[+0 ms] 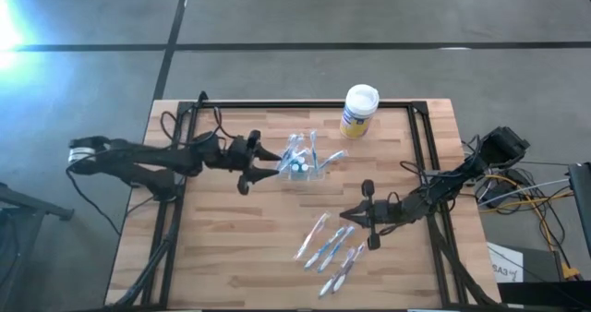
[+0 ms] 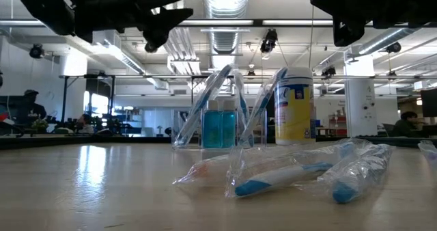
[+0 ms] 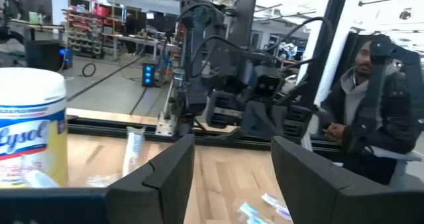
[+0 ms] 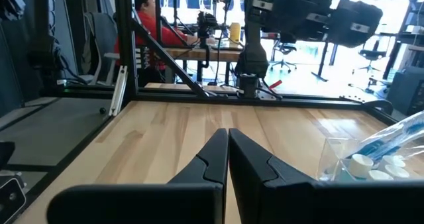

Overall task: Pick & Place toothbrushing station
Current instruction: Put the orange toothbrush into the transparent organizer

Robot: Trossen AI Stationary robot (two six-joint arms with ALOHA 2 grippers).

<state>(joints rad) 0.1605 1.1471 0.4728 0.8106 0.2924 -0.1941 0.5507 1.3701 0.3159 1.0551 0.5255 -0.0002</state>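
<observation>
The toothbrushing station (image 1: pixel 303 162) is a clear plastic holder with wrapped toothbrushes leaning in it and small blue bottles. It stands on its base on the wooden table (image 1: pixel 222 247), also in the low view (image 2: pixel 222 118) and the right wrist view (image 4: pixel 371 159). My left gripper (image 1: pixel 268 162) is open and empty, raised above the table just left of the holder; its fingers show apart in its wrist view (image 3: pixel 233 154). My right gripper (image 1: pixel 349 216) is shut and empty (image 4: pixel 228 141), to the holder's near right, beside the loose toothbrushes.
Several wrapped toothbrushes (image 1: pixel 332 247) lie loose on the table near the front (image 2: pixel 293 171). A yellow canister with a white lid (image 1: pixel 358 111) stands at the far edge behind the holder. A black frame (image 1: pixel 277 104) rims the table. A seated person (image 3: pixel 371 111) is beyond it.
</observation>
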